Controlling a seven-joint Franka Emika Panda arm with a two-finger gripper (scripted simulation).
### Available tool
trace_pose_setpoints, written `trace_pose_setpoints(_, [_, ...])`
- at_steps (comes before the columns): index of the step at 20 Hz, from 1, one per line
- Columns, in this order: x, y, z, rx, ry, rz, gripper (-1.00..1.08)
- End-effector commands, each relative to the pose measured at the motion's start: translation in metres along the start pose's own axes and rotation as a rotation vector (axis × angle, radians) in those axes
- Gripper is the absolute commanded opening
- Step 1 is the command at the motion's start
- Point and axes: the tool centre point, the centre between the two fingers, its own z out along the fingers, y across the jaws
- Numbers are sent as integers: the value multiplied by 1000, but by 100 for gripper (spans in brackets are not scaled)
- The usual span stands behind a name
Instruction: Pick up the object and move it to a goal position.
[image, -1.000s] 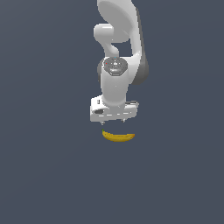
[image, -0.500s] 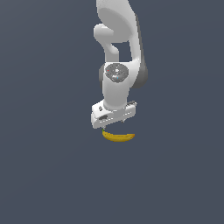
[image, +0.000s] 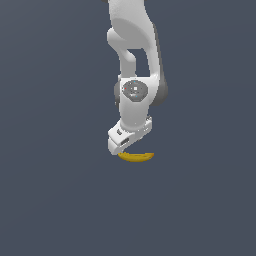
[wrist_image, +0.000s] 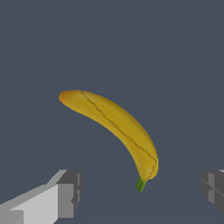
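- Just beneath the pincer (image: 131, 148), in the exterior view, the banana (image: 136, 157) lies on the flat dark grey bench (image: 55, 200), its curve bowing downward in the picture.
- The white Panda arm (image: 134, 65) comes down from the top of that view, and the pincer head sits tilted, its lower corner toward the exterior view's left.
- Whether the pincer touches the banana cannot be told from the exterior view.
- In the wrist view the pincer (wrist_image: 142, 192) stands open: its two grey fingertips (wrist_image: 70, 192) are set wide apart, with the banana (wrist_image: 113, 127) lying ahead of the gap, untouched by either.
- The banana is yellow with a dark line along its skin, a short green stem at one end and an orange-brown tip at the other.
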Motion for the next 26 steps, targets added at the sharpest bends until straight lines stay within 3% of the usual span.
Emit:
trace_pose_setpoints(1, [1,-1,5,0,1,-75,100])
trace_pose_setpoints(16, [10,-8,35,0,17,-505,100])
trace_pose_setpoints(26, [14,-11,46,0,28,-667,100])
